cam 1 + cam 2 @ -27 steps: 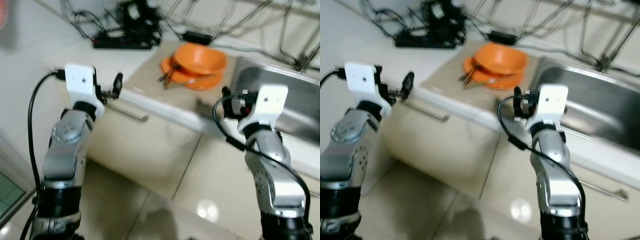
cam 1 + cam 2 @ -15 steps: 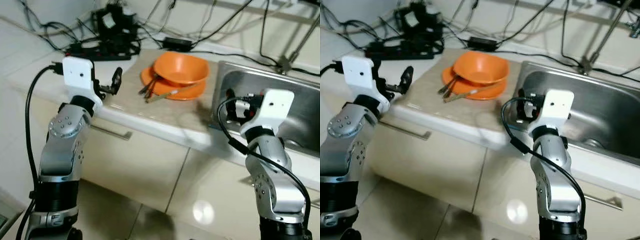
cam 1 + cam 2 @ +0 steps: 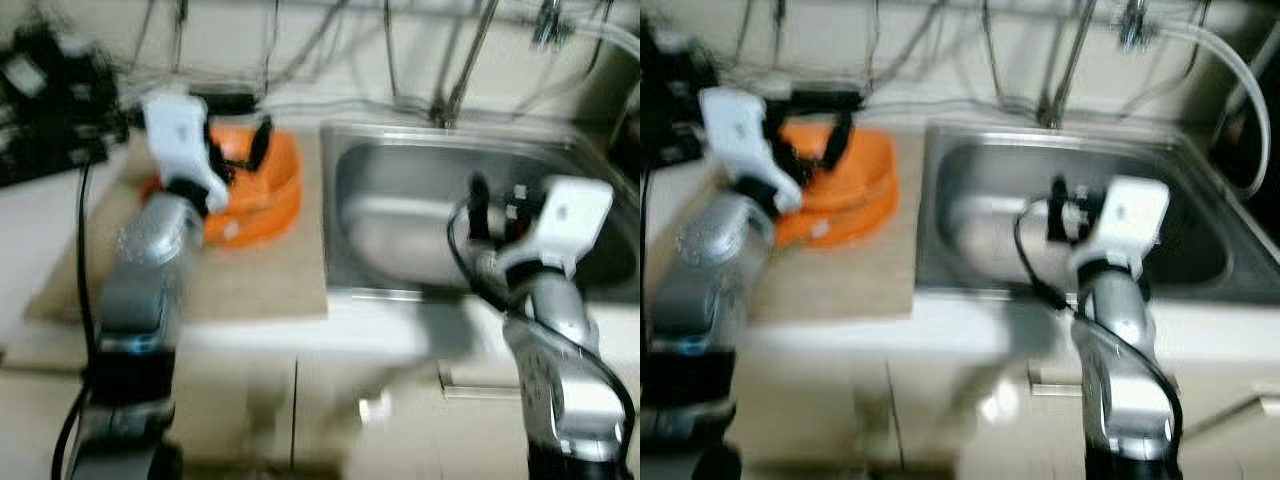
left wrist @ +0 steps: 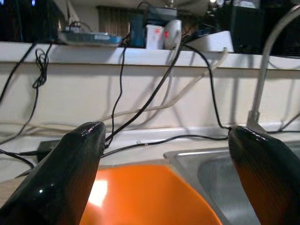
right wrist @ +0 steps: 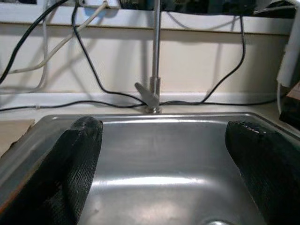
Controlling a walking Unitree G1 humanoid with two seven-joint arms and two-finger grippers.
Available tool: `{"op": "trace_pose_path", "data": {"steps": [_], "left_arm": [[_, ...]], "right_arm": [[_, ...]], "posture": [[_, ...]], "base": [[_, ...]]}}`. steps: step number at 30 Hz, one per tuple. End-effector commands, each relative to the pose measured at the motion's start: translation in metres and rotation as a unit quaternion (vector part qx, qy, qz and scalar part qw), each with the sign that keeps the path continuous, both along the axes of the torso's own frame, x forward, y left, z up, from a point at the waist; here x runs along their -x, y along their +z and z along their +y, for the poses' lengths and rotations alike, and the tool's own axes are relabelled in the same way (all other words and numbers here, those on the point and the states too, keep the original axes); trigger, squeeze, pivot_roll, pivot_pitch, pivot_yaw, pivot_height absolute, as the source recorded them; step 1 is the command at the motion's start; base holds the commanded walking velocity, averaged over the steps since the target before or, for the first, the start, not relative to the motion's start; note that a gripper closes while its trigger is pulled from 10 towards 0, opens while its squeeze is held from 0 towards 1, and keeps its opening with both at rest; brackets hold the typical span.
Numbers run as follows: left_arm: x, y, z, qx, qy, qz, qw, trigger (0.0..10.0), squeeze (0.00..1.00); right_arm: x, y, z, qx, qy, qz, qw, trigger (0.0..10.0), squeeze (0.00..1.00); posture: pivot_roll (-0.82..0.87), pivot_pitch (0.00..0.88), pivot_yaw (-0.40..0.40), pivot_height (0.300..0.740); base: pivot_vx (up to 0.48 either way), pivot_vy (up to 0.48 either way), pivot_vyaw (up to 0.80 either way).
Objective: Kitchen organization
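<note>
Since the earlier frame the view has swung so the stainless steel sink (image 3: 450, 230) fills centre-right, the spread-fingered left gripper (image 3: 238, 150) now hovers over the stacked orange bowl and plate (image 3: 262, 195) at upper left, suggesting pickup, right gripper (image 5: 164, 173) spread above the basin.

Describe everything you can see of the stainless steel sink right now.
The shiny rectangular stainless steel sink is set into the pale countertop, with rounded corners and a raised rim. Nothing can be made out inside the basin, though the head views are blurred. A thin upright metal tap with a small lever stands behind its back rim, where black cables trail. The orange bowl sits just off its left side. The right gripper hovers over the basin, jaws open.
</note>
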State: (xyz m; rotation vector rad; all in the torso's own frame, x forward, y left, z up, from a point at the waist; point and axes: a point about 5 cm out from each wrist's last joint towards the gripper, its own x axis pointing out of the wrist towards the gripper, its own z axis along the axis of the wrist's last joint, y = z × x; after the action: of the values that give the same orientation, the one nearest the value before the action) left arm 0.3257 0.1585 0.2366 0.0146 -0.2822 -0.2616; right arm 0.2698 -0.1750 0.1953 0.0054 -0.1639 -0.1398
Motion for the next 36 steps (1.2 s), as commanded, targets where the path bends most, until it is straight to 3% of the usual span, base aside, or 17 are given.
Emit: {"op": "trace_pose_path", "data": {"steps": [1, 12, 18, 23, 36], "left_arm": [[0.004, 0.009, -0.008, 0.006, -0.020, -0.026, 0.999, 10.0, 0.00], [0.009, 0.004, -0.009, -0.016, -0.027, -0.022, 0.999, 10.0, 0.00], [0.009, 0.002, -0.012, -0.019, -0.030, -0.019, 0.999, 10.0, 0.00], [0.009, -0.001, -0.014, -0.022, -0.028, -0.015, 0.999, 10.0, 0.00], [0.010, -0.001, -0.008, -0.033, 0.021, -0.015, 0.999, 10.0, 0.00]], "right_arm": [[0.002, 0.002, -0.008, 0.010, -0.012, 0.002, 1.000, 10.0, 0.00], [0.000, -0.009, -0.009, 0.007, 0.002, 0.042, 0.999, 10.0, 0.00], [-0.001, -0.009, -0.011, 0.010, 0.004, 0.046, 0.999, 10.0, 0.00], [-0.002, -0.008, -0.012, 0.018, 0.013, 0.049, 0.999, 10.0, 0.00], [-0.003, -0.007, -0.005, 0.028, 0.051, 0.051, 0.997, 10.0, 0.00]], "posture": [[-0.04, 0.005, -0.028, 0.740], [-0.03, 0.019, -0.044, 0.740], [-0.03, 0.024, -0.046, 0.740], [-0.03, 0.028, -0.047, 0.740], [-0.02, 0.034, -0.057, 0.740]], "base": [[0.000, 0.000, 0.00], [0.000, 0.000, -0.05], [0.000, 0.265, -0.80], [0.000, 0.281, 0.00], [0.000, -0.148, 0.00]]}}
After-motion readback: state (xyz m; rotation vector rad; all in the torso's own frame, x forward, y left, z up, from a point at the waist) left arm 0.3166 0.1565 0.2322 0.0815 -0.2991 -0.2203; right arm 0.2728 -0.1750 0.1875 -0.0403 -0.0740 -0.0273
